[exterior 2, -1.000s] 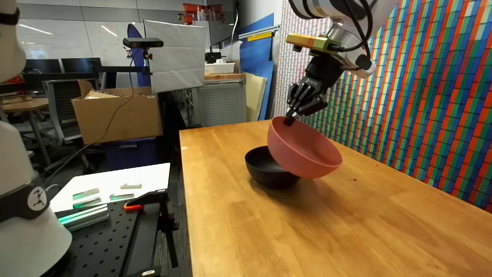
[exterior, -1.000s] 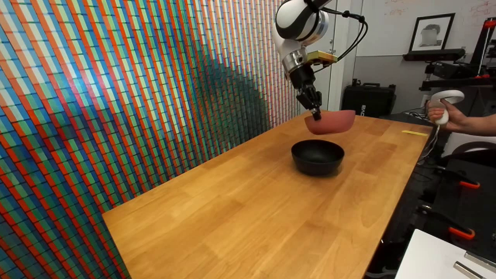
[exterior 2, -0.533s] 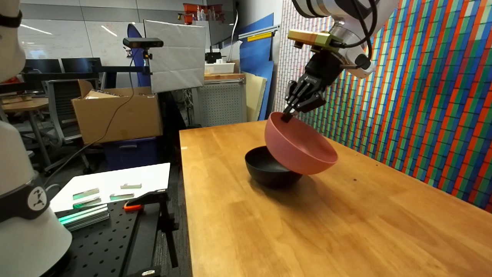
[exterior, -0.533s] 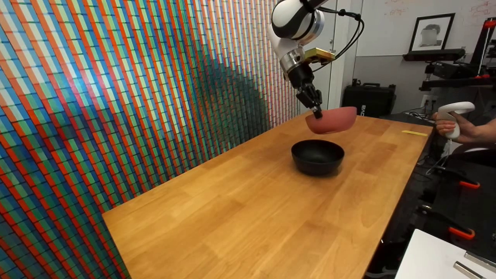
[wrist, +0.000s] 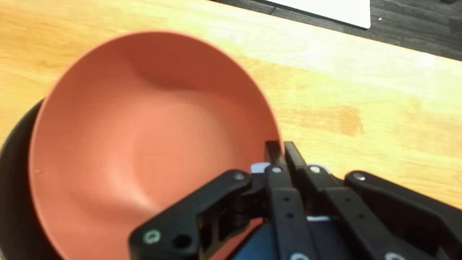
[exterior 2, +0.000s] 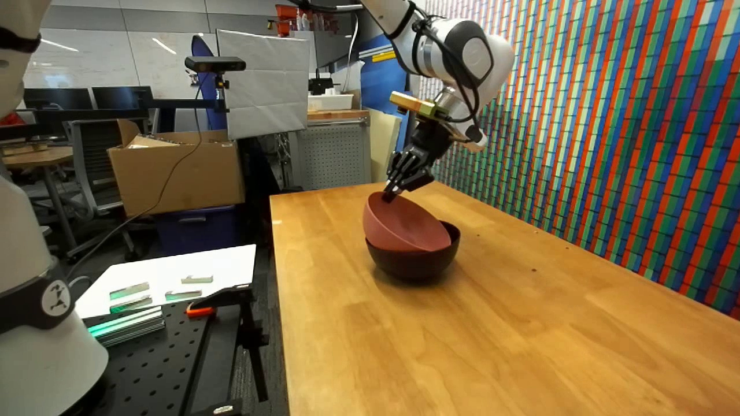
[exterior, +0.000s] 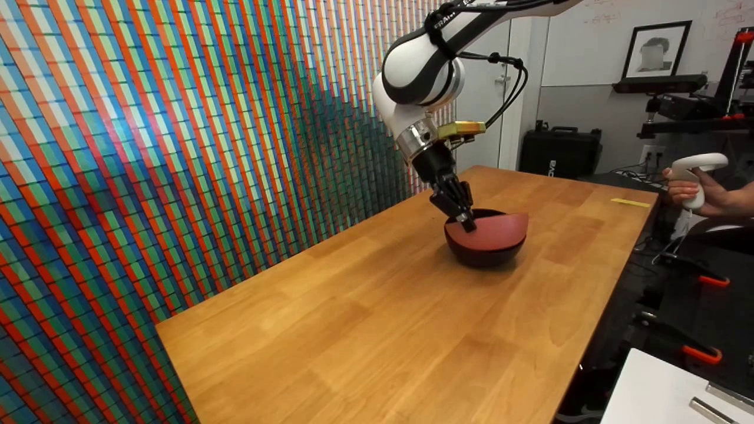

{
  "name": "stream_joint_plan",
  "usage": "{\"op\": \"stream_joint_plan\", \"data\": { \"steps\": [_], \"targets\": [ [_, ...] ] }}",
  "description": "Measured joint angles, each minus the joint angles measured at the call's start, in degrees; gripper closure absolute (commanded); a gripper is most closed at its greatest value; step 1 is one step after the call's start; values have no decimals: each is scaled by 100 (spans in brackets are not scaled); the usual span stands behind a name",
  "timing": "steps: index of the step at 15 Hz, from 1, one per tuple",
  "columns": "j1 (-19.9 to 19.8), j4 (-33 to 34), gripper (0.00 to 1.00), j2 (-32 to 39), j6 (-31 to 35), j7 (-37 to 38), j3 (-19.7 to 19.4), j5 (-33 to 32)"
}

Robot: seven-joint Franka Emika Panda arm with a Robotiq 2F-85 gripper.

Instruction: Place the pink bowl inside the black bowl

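The pink bowl point(exterior: 498, 235) is tilted, its lower part down inside the black bowl point(exterior: 486, 259). It shows tilted in an exterior view too point(exterior 2: 404, 226), its gripped side raised above the black rim point(exterior 2: 413, 264). My gripper point(exterior: 468, 225) is shut on the raised rim of the pink bowl; the gripper is also in an exterior view point(exterior 2: 389, 196). In the wrist view the rim of the pink bowl point(wrist: 155, 126) lies between the fingertips point(wrist: 283, 151). A crescent of the black bowl point(wrist: 16, 191) shows at the left; its inside is mostly hidden.
Both bowls are on a wooden table point(exterior: 353, 330) beside a colourful patterned wall point(exterior: 235, 147). A yellow strip point(exterior: 630, 202) lies by the table's edge. A hand holds a white controller point(exterior: 698, 162). A white board with metal pieces point(exterior 2: 173, 268) stands beside the table.
My gripper has moved down with the pink bowl, from above and beside the black bowl into its opening. The pink bowl stays gripped and tilted. The black bowl looks unmoved.
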Motion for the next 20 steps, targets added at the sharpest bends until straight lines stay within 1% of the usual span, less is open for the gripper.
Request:
{"op": "stream_joint_plan", "data": {
  "steps": [1, 2, 4, 5, 6, 7, 9, 10, 13, 16, 18, 20],
  "targets": [
    [106, -43, 67, 44, 85, 61, 13, 0],
    [184, -82, 61, 71, 152, 102, 20, -10],
    [270, -160, 46, 84, 269, 153, 21, -62],
    [275, -194, 34, 83, 331, 173, 20, -92],
    [255, -240, 27, 83, 427, 190, -14, -139],
    [224, -272, 18, 82, 489, 197, -54, -176],
    [87, -364, 5, 61, 706, 204, -187, -197],
    [-31, -407, 0, 32, 827, 204, -260, -198],
    [-542, -495, 0, -219, 1116, 165, -455, -189],
    [-1027, -485, 0, -619, 1217, 77, -573, -170],
    [-1234, -461, 0, -901, 1236, 52, -618, -169],
    [-1333, -443, 0, -1184, 1274, 33, -661, -185]
  ]
}}
